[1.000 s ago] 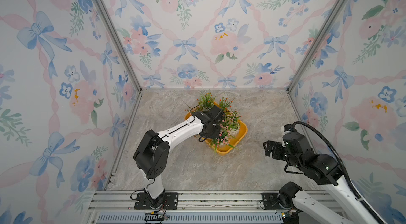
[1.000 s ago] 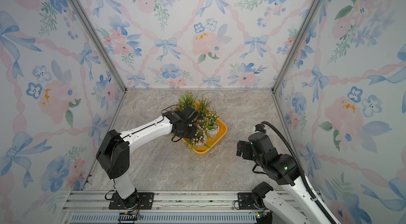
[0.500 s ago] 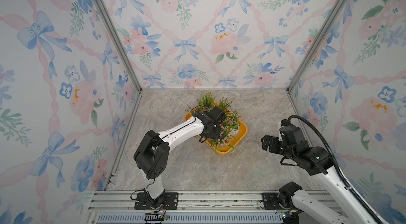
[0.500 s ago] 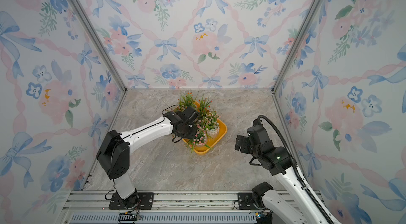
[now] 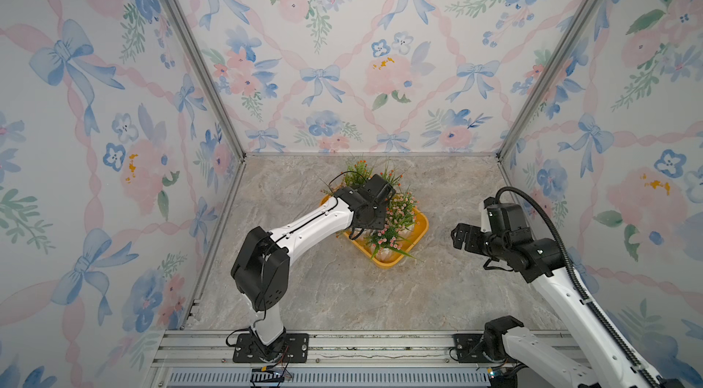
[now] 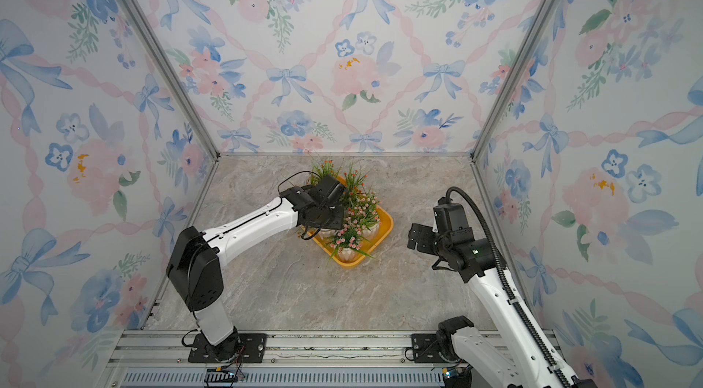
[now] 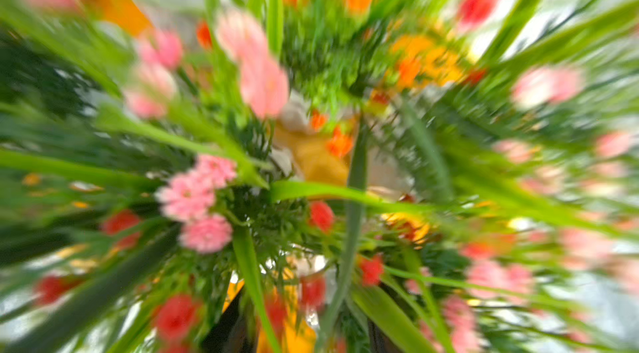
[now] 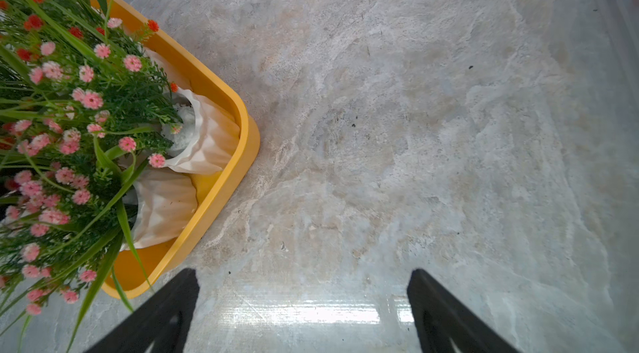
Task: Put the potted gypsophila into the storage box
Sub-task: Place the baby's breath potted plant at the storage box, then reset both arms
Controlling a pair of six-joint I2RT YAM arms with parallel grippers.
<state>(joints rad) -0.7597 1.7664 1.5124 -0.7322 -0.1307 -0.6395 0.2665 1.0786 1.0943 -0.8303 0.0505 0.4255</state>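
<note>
1. Down among the leaves, the left gripper (image 5: pixel 371 219) hangs over the potted gypsophila (image 5: pixel 395 215). Its wrist view is a blur of pink and red blossoms, so I cannot tell how its fingers stand.
2. The right gripper (image 8: pixel 304 299) has its fingers (image 8: pixel 166 309) spread wide, holding nothing, above the bare marble tabletop (image 8: pixel 415 126).
3. Every plant in view stands crowded inside the storage box (image 5: pixel 388 263), white pots against its wall.
4. The right gripper is near the box, not touching.
</note>
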